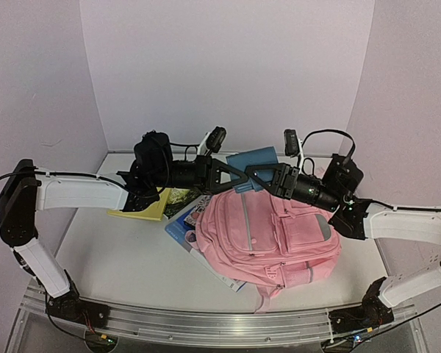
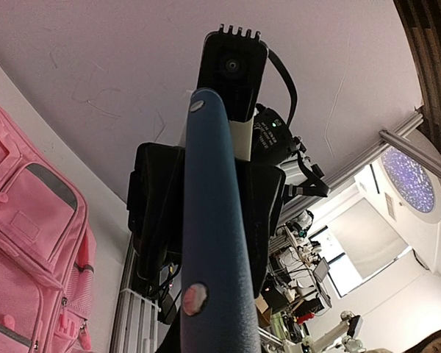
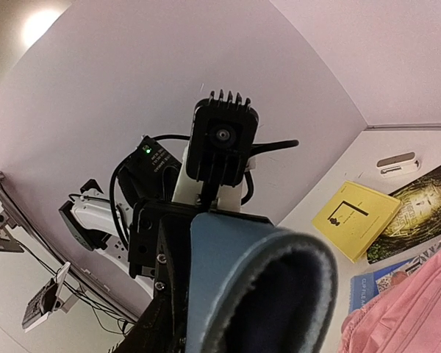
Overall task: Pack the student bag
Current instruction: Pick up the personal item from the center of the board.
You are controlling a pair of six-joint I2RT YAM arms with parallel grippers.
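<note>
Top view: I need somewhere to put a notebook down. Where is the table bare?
Bare: the front-left table, between the left arm, the yellow book and the near rail. Crowded: the middle, with books against the student bag and a blue pouch held at its far side.

Student bag [image 1: 268, 239] — atop books [image 1: 180, 229]

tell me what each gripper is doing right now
left gripper: closed on the blue item
right gripper: at the blue item, cannot tell if gripping
</note>
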